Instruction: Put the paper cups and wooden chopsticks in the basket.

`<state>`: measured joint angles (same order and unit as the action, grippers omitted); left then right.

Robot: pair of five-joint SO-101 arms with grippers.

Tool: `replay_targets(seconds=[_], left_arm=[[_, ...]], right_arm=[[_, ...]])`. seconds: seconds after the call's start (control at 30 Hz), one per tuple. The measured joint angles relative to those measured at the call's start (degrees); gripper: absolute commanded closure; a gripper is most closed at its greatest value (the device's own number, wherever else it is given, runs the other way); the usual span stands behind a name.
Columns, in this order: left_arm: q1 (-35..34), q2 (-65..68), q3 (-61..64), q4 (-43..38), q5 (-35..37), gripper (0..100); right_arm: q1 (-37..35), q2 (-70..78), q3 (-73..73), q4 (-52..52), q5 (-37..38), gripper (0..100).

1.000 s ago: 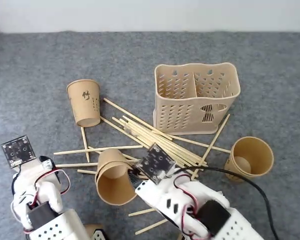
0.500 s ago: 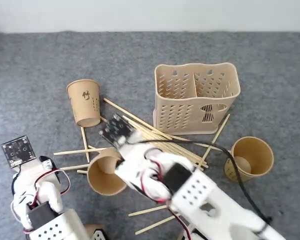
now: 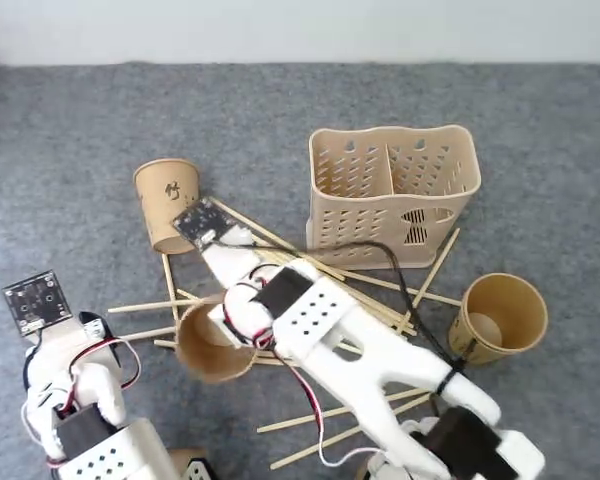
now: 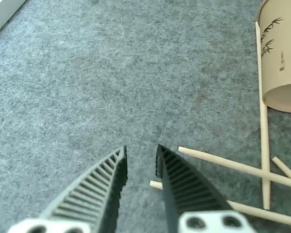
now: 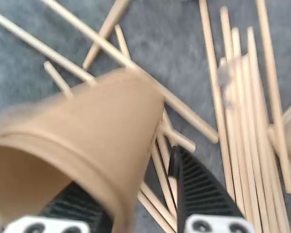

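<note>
Now that the right arm has swung out over the chopsticks (image 3: pixel 310 275) before the basket (image 3: pixel 380 220), the right gripper (image 5: pixel 136 184) sits against the toppled paper cup (image 3: pixel 212 345) front-left of the basket, jaws spread and unclamped. Closing looks next. Meanwhile the left gripper (image 4: pixel 140 155) hangs parted, empty.

Bright, even light falls from overhead on the grey carpet (image 3: pixel 70 140). The basket (image 3: pixel 393 195) and the cup at lower right (image 3: pixel 500 315) cast only faint, soft shadows. In the right wrist view the tipped cup (image 5: pixel 87 141) is smeared by blur.
</note>
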<state>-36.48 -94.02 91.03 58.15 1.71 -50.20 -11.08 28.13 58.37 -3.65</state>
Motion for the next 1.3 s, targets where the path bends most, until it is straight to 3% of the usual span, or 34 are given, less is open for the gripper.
replay_targets(seconds=[0.17, 0.27, 0.53, 0.8, 0.97, 1.13, 1.3], left_arm=[[0.0, 0.0, 0.0, 0.0, 0.0, 91], [0.0, 0.0, 0.0, 0.0, 0.0, 91], [0.0, 0.0, 0.0, 0.0, 0.0, 91], [0.0, 0.0, 0.0, 0.0, 0.0, 91], [0.0, 0.0, 0.0, 0.0, 0.0, 91], [0.0, 0.0, 0.0, 0.0, 0.0, 91], [0.0, 0.0, 0.0, 0.0, 0.0, 91]], right_arm=[[0.18, 0.97, -0.09, 0.0, 0.09, 90.8], [0.18, 0.97, -0.09, 0.0, 0.09, 99.0], [4.04, -0.79, -2.11, 2.55, 0.09, 99.1], [4.48, -12.66, -7.21, 15.74, 0.35, 99.1], [4.84, -19.08, -14.77, 28.22, 5.27, 99.1], [10.37, -22.86, -25.05, 40.44, 10.37, 99.1], [21.98, -25.76, -30.24, 42.11, 14.95, 99.1]])
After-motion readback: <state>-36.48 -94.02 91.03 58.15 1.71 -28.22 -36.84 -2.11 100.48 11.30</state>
